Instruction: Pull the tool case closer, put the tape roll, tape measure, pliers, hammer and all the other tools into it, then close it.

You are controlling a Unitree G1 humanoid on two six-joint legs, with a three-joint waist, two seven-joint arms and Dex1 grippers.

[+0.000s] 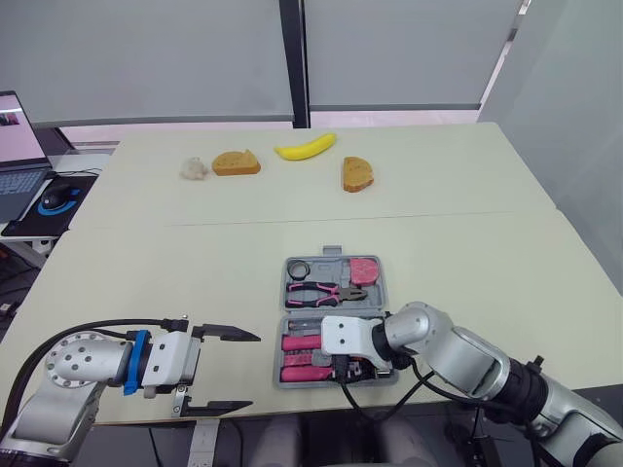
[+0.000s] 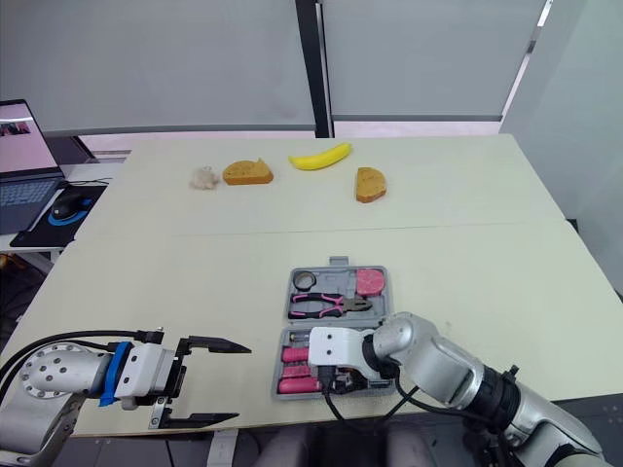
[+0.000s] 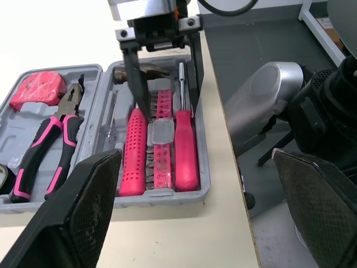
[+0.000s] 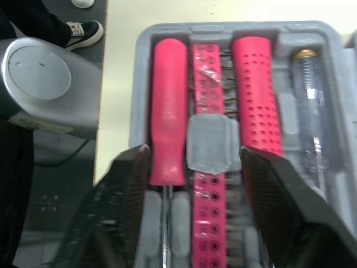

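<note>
The grey tool case [image 1: 280, 379] lies open near the table's front edge. Its far half holds the tape roll [image 1: 298, 269], the pink-handled pliers [image 1: 324, 290] and the red tape measure [image 1: 363, 270]. In the near half lie the hammer [image 3: 132, 151], a pink bit strip [image 4: 207, 111] and a red screwdriver [image 4: 168, 111]. My right gripper [image 4: 195, 206] hovers open just over that near half, one finger on each side of the screwdriver and bit strip. To the left of the case, my left gripper [image 1: 248, 372] is open and holds nothing.
A banana [image 1: 306, 148], two bread slices [image 1: 237, 162] [image 1: 357, 173] and a white crumpled lump [image 1: 195, 169] sit at the far side of the table. A laptop [image 1: 19, 165] and a mouse [image 1: 58, 199] are on a side desk to the left.
</note>
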